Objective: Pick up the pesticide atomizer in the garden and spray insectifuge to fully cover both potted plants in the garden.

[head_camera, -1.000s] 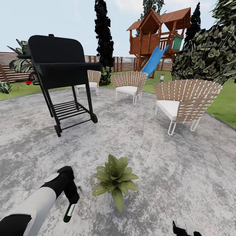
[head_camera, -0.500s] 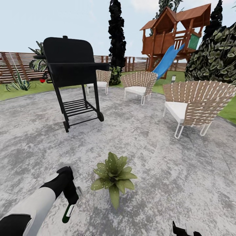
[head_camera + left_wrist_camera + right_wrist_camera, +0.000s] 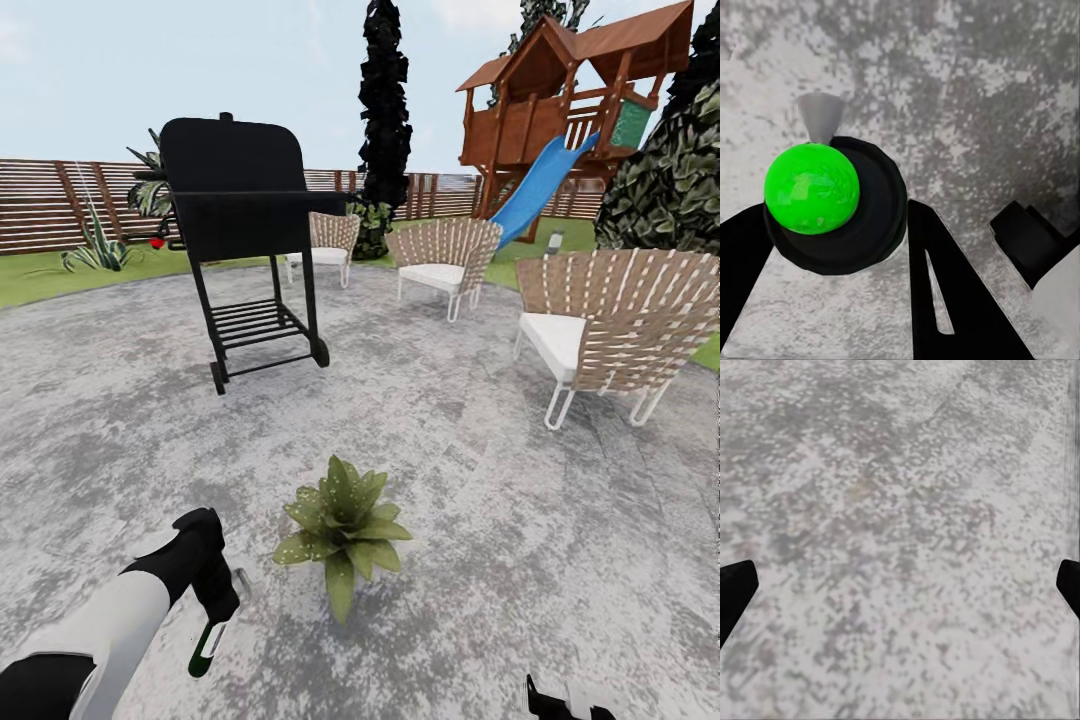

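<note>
The plant's point(image 3: 343, 520) pot was hidden under its leaves. The atomizer's point(image 3: 209, 645) upper part was covered by the left hand point(image 3: 212, 590), so its trigger head could not be made out in the head view. The right hand point(image 3: 565, 700) was cut off at the picture's bottom edge. In the right wrist view only two dark fingertips point(image 3: 735, 592) entered from the sides. The playhouse point(image 3: 590, 90) roof ran off the top edge.
</note>
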### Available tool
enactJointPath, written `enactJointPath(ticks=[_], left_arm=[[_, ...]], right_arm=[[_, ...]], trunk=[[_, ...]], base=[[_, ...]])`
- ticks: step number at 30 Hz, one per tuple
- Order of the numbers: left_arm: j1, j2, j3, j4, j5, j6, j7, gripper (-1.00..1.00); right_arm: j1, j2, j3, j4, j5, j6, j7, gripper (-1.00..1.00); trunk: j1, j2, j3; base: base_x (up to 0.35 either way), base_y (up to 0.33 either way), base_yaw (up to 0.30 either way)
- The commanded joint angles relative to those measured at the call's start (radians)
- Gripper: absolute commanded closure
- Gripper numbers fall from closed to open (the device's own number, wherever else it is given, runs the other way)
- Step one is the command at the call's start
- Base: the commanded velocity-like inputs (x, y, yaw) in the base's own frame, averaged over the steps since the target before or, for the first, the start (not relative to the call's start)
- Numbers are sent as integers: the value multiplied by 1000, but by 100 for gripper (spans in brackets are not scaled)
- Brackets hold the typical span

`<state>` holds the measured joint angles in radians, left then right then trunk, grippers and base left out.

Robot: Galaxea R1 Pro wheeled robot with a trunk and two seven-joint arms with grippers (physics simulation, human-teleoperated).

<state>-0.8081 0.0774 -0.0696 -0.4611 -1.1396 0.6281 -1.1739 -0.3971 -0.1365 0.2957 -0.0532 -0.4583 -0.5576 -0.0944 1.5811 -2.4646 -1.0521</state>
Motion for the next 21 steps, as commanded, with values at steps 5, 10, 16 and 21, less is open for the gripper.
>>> enactJointPath(ticks=[5, 10, 16, 21], left_arm=[[0, 0, -5, 2, 5, 11, 36, 100], [0, -3, 9, 5, 62, 12, 37, 100], [1, 1, 24, 27, 96, 12, 41, 100], [1, 2, 25, 27, 96, 12, 43, 100]], right_arm=[[0, 0, 8, -2, -5, -1, -6, -100], [0, 1, 8, -2, -5, -1, -7, -100], [0, 1, 8, -2, -5, -1, -7, -100], [0, 1, 8, -2, -5, -1, -7, -100]], trunk=[[0, 0, -1], [0, 0, -1], [0, 0, -1], [0, 0, -1]], base=[[-115, -173, 0], [28, -155, 180], [149, -88, 271], [8, -4, 273]])
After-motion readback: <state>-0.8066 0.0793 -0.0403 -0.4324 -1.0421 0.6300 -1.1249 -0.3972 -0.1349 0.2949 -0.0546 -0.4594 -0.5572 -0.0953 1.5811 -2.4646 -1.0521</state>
